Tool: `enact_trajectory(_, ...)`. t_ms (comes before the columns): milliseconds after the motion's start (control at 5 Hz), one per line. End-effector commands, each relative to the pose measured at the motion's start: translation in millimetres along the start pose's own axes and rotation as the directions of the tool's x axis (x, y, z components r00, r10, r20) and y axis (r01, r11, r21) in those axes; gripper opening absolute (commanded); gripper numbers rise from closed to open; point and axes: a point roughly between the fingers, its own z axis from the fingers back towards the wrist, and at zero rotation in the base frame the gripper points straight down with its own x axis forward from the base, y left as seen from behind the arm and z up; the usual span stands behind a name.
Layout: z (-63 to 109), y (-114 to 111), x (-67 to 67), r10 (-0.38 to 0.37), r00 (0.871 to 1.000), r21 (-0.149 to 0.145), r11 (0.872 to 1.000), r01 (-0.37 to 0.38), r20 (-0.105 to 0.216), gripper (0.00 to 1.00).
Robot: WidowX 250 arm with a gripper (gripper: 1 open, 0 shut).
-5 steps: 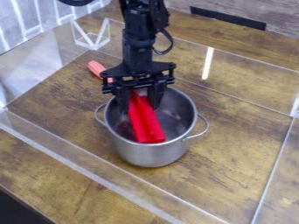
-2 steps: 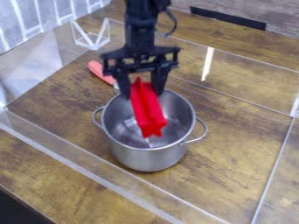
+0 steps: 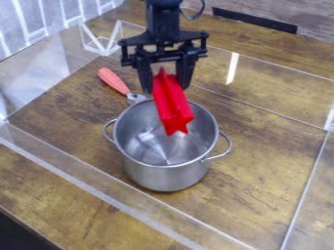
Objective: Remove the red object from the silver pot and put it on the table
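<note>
Gripper [image 3: 162, 76] pinching the red block [image 3: 171, 104] near its upper end, jaws closed in on it. Block is up over the silver pot [image 3: 166, 174], long and narrow, ridges running lengthwise, hanging tilted: upper end at the gripper, lower end pointing down and a bit toward picture right. In this view the lower part overlaps the pot's opening; can't tell exactly how high the lower end sits relative to the rim. Pot stands upright on the brown wood-grain bench [image 3: 255, 186], shiny metal, small loop handle on each side, bare metal inside visible below the block. Spoon with salmon-pink handle [image 3: 113, 81] lies on the bench behind the pot, toward picture left, handle pointing away, metal end near the pot rim; can't tell if they touch. Arm [image 3: 163, 21] is black, comes in from the top of the picture, above the far side of the pot. Clear wall [image 3: 33, 24] at the bench's far left edge. Short white strip [image 3: 232, 67] behind the pot, toward picture right.
</note>
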Motion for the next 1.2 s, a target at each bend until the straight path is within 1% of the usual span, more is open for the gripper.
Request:
enact_trajectory(0, 57.9, 12.9, 12.1, 0.065, 0.995, -0.105, 0.993, -0.056, 0.080, 0.00)
enact_trajectory(200, 63.6, 30.1, 19.4, 0.119, 0.990, -0.135, 0.985, -0.107, 0.082, 0.00)
enact_trajectory(400, 57.0, 48.7, 14.7, 0.193, 0.978, -0.139, 0.974, -0.181, 0.079, 0.00)
enact_trajectory(600, 51.8, 67.4, 23.0, 0.228, 0.970, -0.136, 0.967, -0.216, 0.085, 0.00)
enact_trajectory(800, 52.0, 88.8, 33.8, 0.255, 0.962, -0.128, 0.962, -0.243, 0.094, 0.00)
enact_trajectory(1000, 41.3, 96.7, 43.2, 0.248, 0.963, -0.119, 0.965, -0.235, 0.107, 0.00)
